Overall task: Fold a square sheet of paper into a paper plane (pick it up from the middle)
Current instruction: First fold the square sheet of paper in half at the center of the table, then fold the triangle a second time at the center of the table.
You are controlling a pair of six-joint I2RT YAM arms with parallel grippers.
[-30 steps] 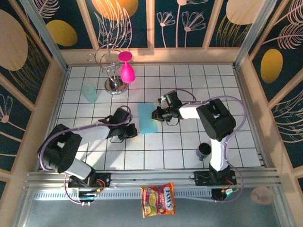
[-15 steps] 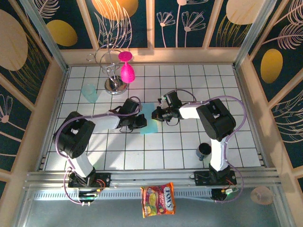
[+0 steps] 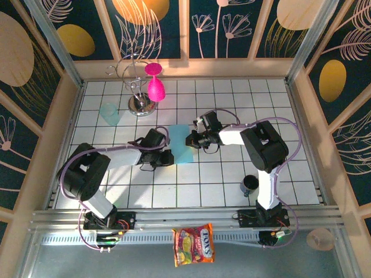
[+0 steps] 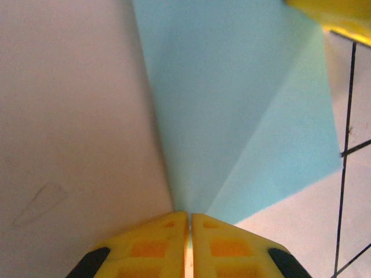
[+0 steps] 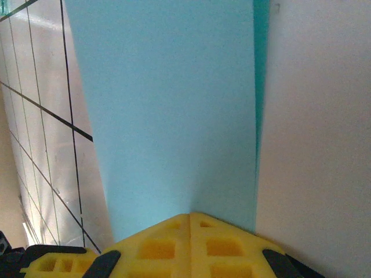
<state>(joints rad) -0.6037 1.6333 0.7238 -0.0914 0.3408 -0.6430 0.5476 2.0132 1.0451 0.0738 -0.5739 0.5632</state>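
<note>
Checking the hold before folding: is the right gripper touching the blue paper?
Touching. Right wrist view: the square sheet of paper runs straight under the tips of the shut right gripper, no gap.

square sheet of paper (image 3: 181,145): plain light blue | table (image 3: 232,174): white tiles, black grid lines | left gripper (image 4: 189,215): yellow | right gripper (image 5: 190,216): yellow | goblets (image 3: 155,88): bright pink | cup (image 3: 109,114): translucent pale teal | walls (image 3: 243,29): navy, gold ovals, pale leaf outlines

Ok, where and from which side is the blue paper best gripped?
At an edge, from the side: the blue paper is thin and lies nearly flat, so only edges offer a pinch. The right gripper is shut on it so.
</note>
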